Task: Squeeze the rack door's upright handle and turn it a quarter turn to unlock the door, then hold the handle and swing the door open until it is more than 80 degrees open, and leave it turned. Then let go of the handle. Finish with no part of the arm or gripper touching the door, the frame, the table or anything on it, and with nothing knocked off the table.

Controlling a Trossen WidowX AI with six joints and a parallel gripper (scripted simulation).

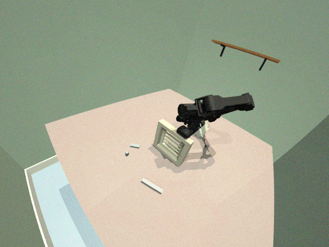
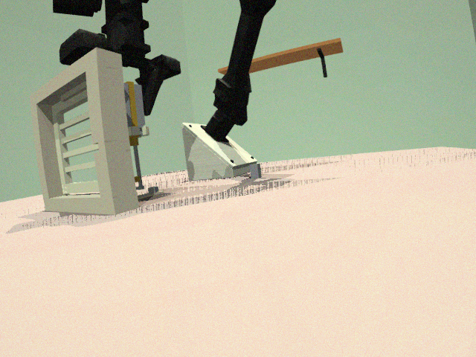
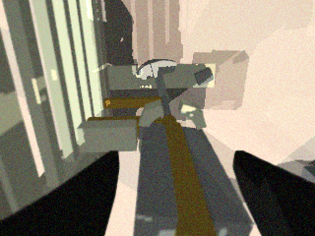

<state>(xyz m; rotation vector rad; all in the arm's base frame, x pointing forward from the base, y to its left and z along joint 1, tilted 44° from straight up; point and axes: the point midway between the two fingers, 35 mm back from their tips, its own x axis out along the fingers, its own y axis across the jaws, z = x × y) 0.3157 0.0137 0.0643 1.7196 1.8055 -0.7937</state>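
The cream rack frame (image 1: 160,133) (image 2: 109,134) stands upright on the table (image 1: 225,191) (image 2: 268,288). Its slatted door (image 2: 80,151) (image 3: 59,88) appears to sit within the frame. The upright handle (image 2: 133,103) (image 3: 184,177), blue-grey with an ochre stripe, stands on the door's arm side, above a thin rod. My black gripper (image 2: 134,105) (image 3: 177,152) points down beside the frame. It is open, with the handle between its fingers and a gap at the left finger in the wrist view. One fingertip is hidden behind the frame in the exterior view. The handle's exact turn is unclear.
The arm's pale wedge base (image 2: 207,159) stands behind the rack. A white bar (image 1: 151,186), a small pale block (image 1: 134,145) and a tiny cube (image 1: 127,153) lie to the left of the frame in the top view. A wooden shelf (image 1: 245,50) (image 2: 297,57) hangs on the wall.
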